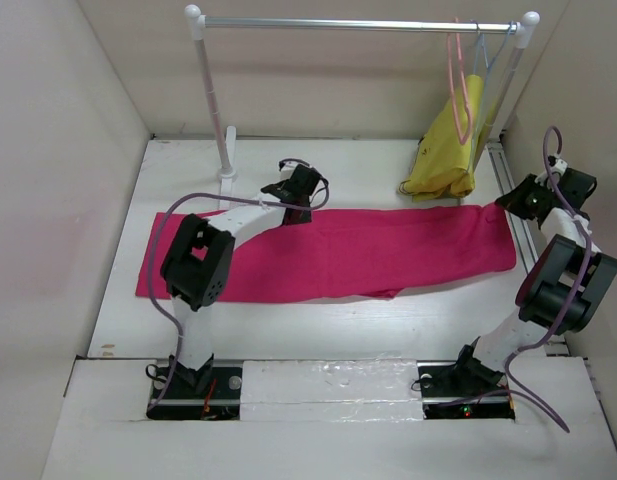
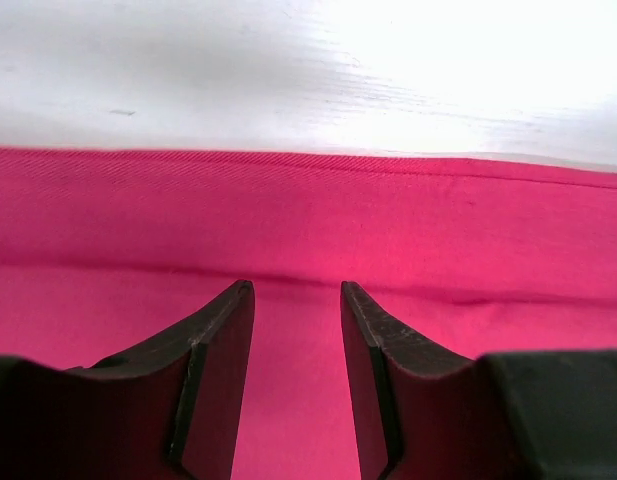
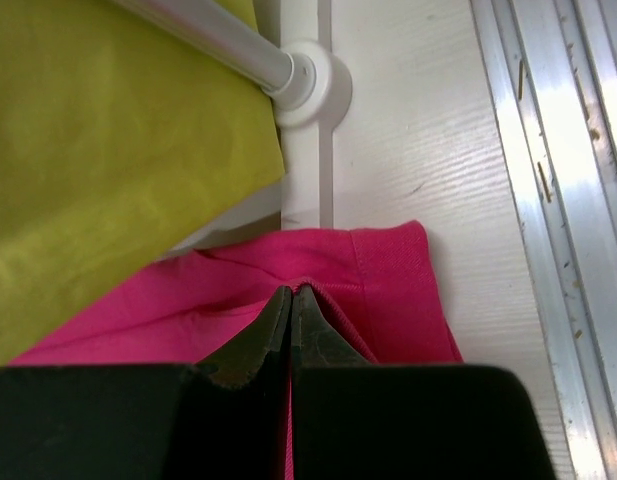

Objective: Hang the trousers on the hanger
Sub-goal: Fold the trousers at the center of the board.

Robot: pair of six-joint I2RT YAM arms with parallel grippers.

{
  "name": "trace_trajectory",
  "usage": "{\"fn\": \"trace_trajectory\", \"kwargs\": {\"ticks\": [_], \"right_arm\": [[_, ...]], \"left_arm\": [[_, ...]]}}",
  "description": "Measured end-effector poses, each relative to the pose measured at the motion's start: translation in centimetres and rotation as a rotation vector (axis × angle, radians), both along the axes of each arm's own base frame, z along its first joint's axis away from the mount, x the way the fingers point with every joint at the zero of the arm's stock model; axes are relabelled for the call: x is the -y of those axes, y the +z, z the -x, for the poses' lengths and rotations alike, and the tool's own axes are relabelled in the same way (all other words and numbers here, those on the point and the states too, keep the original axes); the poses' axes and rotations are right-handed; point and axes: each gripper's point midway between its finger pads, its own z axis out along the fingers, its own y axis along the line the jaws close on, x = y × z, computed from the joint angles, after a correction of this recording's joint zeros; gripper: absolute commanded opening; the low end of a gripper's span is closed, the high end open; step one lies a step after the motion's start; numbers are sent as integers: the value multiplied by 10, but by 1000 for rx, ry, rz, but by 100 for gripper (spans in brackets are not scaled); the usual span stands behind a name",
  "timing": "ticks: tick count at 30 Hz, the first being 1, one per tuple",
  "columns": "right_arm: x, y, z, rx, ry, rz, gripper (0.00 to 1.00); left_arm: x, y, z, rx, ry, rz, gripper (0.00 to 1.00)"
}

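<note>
White table (image 1: 338,330), flat magenta twill trousers (image 1: 388,255), thin pink hanger (image 1: 452,80)

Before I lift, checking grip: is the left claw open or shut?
Open: the left claw shows a clear gap between its fingers, trousers visible through it.

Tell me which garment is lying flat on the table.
The magenta trousers, spread across the table; the yellow garment hangs bunched below the rail at the back right.

Light is bright and even, with soft shadows. Beyond the left gripper (image 2: 296,288) the table (image 2: 388,60) glares almost white; the gripper's fingers (image 2: 218,380) look slightly blurred, perhaps defocused.
</note>
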Motion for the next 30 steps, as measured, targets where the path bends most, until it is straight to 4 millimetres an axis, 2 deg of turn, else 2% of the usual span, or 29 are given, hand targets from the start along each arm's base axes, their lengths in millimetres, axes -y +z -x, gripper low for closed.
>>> {"fn": "trace_trajectory", "kwargs": {"ticks": [4, 10, 13, 16, 19, 27, 30], "right_arm": [[-4, -11, 5, -17, 1, -14, 0], [-6, -14, 6, -19, 8, -21, 0], [-7, -14, 6, -17, 13, -25, 0], [-9, -13, 7, -15, 20, -29, 0], [-10, -13, 7, -11, 29, -32, 0], [-11, -13, 7, -10, 37, -28, 0], [-11, -13, 7, -10, 36, -28, 0]], "left_arm": [[7, -27, -4, -51, -93, -56, 38], [22, -33, -9, -72, -198, -48, 37], [25, -38, -5, -89, -219, -37, 49], [24, -46, 0, -113, -227, -37, 52], [26, -51, 1, -123, -236, -33, 50], [27, -52, 1, -118, -258, -22, 43], [26, -52, 1, -119, -267, -31, 35]]}}
